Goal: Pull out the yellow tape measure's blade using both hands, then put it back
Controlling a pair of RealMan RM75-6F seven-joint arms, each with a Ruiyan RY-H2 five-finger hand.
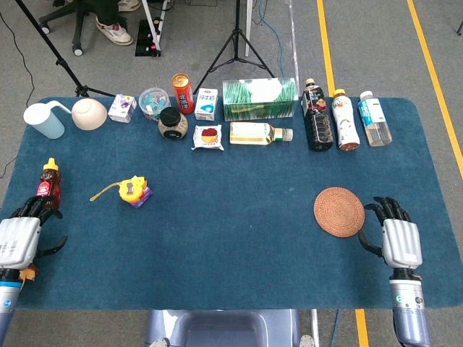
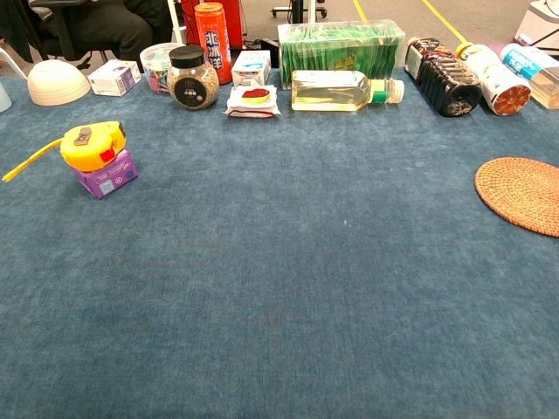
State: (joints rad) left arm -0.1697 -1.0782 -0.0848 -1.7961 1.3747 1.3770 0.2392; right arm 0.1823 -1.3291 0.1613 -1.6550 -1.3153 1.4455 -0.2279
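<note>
Yellow tape measure [image 1: 132,188] atop a purple box [image 1: 141,195] at desk [image 1: 231,246] left, untouched, with left robot hand [image 1: 20,237] and right robot hand [image 1: 398,238] both empty, fingers apart.

Yellow tape measure [image 2: 91,144] on purple box [image 2: 106,174]; blue table [image 2: 288,279]; tan woven coaster [image 2: 521,194]; red can [image 2: 210,30].

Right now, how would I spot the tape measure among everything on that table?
Look at the left part of the blue table, in front of the back row of containers. The yellow tape measure sits atop a small purple box, with a short yellow strap sticking out leftward. Nothing else nearby is mostly yellow.
</note>
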